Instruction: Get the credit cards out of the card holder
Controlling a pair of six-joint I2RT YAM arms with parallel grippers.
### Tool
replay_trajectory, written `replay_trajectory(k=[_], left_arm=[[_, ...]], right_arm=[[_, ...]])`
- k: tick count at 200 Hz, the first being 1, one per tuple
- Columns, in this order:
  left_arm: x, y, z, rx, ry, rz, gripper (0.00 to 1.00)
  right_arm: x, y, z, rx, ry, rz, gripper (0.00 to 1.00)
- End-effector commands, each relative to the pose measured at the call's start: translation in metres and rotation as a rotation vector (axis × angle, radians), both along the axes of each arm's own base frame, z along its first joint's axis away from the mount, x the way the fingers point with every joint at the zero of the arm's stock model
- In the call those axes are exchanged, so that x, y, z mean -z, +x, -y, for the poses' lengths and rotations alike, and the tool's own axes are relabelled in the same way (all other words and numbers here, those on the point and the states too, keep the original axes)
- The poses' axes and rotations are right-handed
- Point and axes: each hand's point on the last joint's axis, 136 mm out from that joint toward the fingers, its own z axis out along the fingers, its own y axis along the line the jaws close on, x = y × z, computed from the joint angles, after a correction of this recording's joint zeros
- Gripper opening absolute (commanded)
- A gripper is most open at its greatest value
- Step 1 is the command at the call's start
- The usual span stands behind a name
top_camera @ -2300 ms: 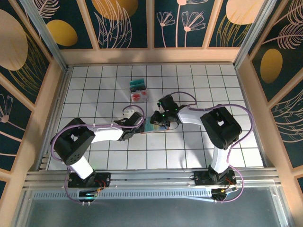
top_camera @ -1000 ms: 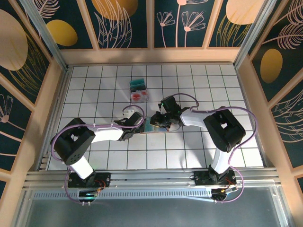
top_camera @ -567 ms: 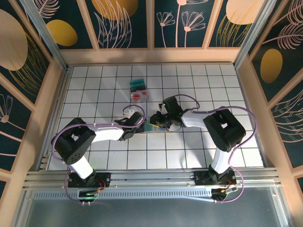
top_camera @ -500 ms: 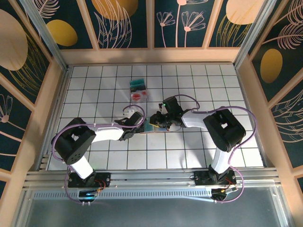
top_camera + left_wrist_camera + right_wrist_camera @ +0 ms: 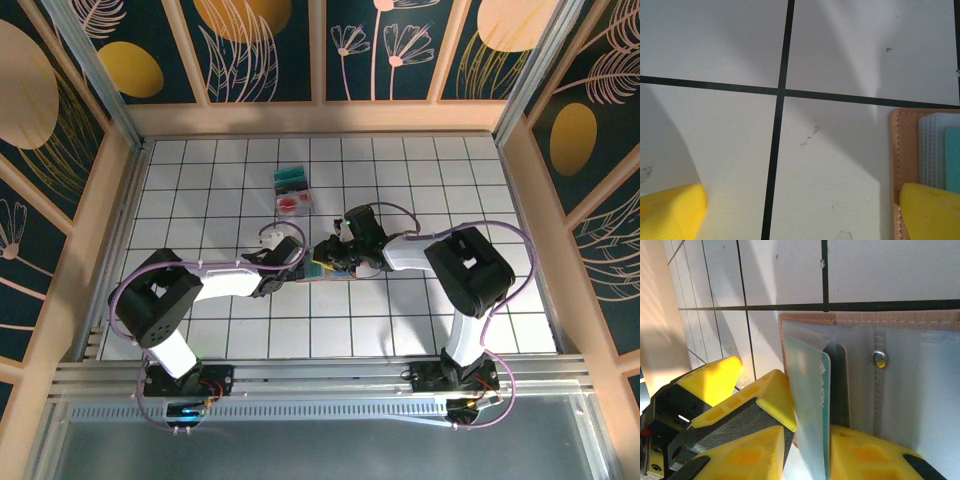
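**Operator:** Entry for the holder?

**Clerk:** Holder [image 5: 322, 272]: lies open and flat on the table [image 5: 420, 170], between your two arms, grey-blue inside up, snap [image 5: 879, 359] showing. Box [image 5: 292, 190]: well apart, farther back, no part of this job.

**Operator:** Tools?

**Clerk:** Left gripper [image 5: 800, 215]: spread wide, grasping nothing. One fingertip [image 5: 930, 210] sits over the holder's tan edge, the other over bare tile. Whether it presses down, I cannot tell.
Right gripper [image 5: 807, 460]: fingers close together, one on each side of a teal card [image 5: 812, 400] that stands tilted up out of its pocket. A dark sliver shows along one face of the card, so I cannot tell whether the pads bite it.

**Operator:** Step in hand?

**Clerk:** By my reading, drawing that card clear. To do it well:
- Make sure of your pinch on the card's raised end before you pull.
- Draw along the pocket's own line, not across it, or the card may bind and drag the holder with it.
- Bear down with your left fingertip on the tan edge as an anchor.
- Go slowly. If the holder lifts with the card, stop and re-seat.
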Motion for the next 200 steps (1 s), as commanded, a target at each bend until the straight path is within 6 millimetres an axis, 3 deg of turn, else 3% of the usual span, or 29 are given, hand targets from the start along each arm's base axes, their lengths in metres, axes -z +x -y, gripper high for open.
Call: replay_trajectory(k=[1, 37, 104, 200], left_arm=[[0.026, -0.016, -0.002, 0.023, 0.016, -0.11, 0.99], [0.027, -0.016, -0.002, 0.016, 0.017, -0.114, 0.99], [0.03, -0.018, -0.006, 0.005, 0.033, -0.126, 0.99], [0.03, -0.017, -0.007, 0.002, 0.038, -0.126, 0.99]], right_arm=[[-0.008, -0.001, -0.011, -0.032, 0.066, 0.01, 0.28], [-0.015, 0.0, -0.008, -0.029, 0.087, 0.014, 0.23], [-0.024, 0.004, 0.005, -0.002, 0.106, 0.027, 0.22], [-0.018, 0.007, 0.017, 0.035, 0.072, 0.017, 0.18]])
